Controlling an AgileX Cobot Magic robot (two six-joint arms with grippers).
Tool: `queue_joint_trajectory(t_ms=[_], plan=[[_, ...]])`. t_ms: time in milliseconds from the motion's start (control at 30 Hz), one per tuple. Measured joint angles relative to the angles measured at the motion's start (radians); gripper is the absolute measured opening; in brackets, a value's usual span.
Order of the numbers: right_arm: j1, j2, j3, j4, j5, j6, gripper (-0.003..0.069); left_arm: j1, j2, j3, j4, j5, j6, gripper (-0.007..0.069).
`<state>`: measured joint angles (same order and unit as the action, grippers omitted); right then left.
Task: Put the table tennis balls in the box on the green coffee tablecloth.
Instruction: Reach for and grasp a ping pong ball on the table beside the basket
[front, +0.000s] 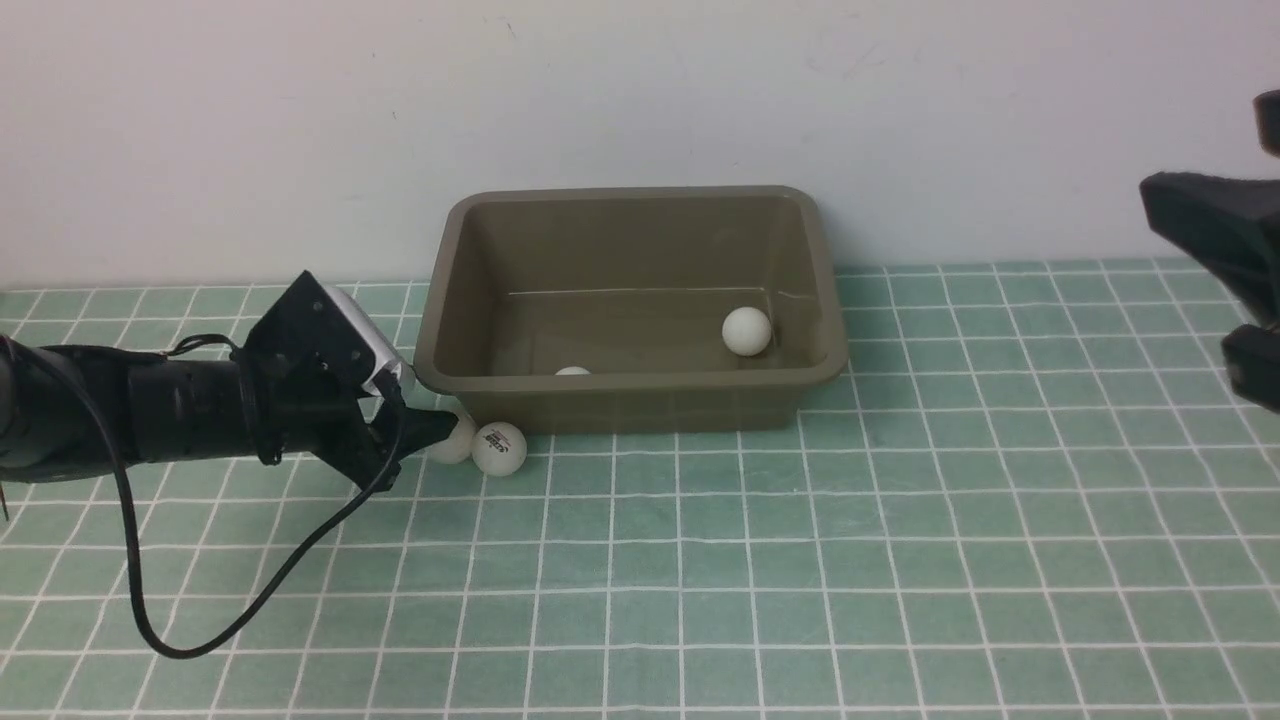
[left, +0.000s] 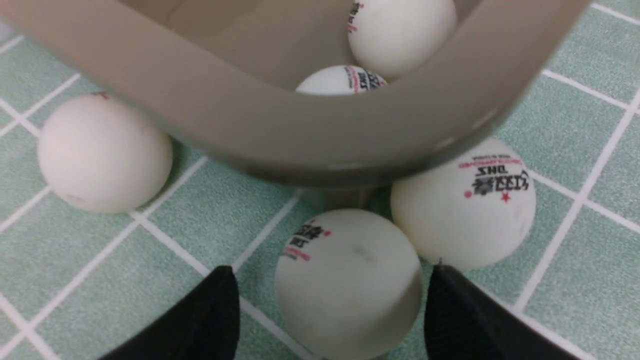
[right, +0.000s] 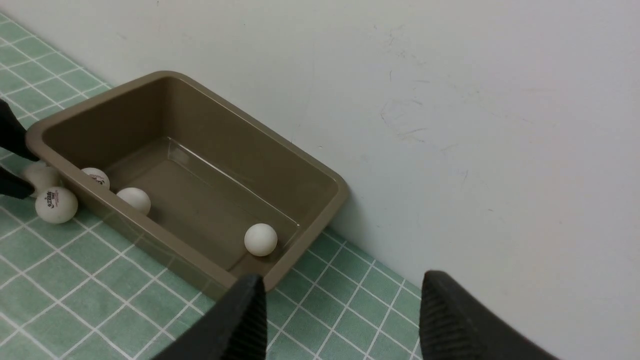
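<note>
The olive-brown box (front: 630, 400) stands on the green coffee tablecloth (front: 900, 520) against the wall. Three table tennis balls lie inside it (right: 260, 239) (right: 134, 200) (right: 96, 177). Outside its front left corner lie a logo ball (front: 499, 448), a plain ball (left: 105, 152) and a third ball (left: 350, 285). My left gripper (front: 445, 432) is open and low on the cloth, its fingers either side of that third ball, with a gap on one side. My right gripper (right: 342, 282) hangs open and empty, high to the right of the box.
A white wall (front: 640, 90) rises directly behind the box. The left arm's black cable (front: 150, 600) loops down over the cloth at the front left. The box corner's rim (left: 300, 135) overhangs close in front of the left fingertips.
</note>
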<state>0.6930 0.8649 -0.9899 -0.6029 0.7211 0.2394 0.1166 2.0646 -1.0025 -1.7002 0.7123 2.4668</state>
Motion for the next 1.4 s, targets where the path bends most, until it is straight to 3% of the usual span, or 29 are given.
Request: queue_joint_trajectory(t_ms=[433, 667, 1400], plan=[[0.000, 0.000, 0.000, 0.000, 0.000, 0.000, 0.0385, 0.000, 0.000, 0.000, -0.002, 0.000, 0.074, 0.0439], [0.000, 0.000, 0.000, 0.000, 0.000, 0.000, 0.0385, 0.000, 0.000, 0.000, -0.003, -0.002, 0.090, 0.0311], [0.000, 0.000, 0.000, -0.019, 0.000, 0.004, 0.0385, 0.000, 0.000, -0.005, -0.007, -0.016, 0.096, 0.0318]])
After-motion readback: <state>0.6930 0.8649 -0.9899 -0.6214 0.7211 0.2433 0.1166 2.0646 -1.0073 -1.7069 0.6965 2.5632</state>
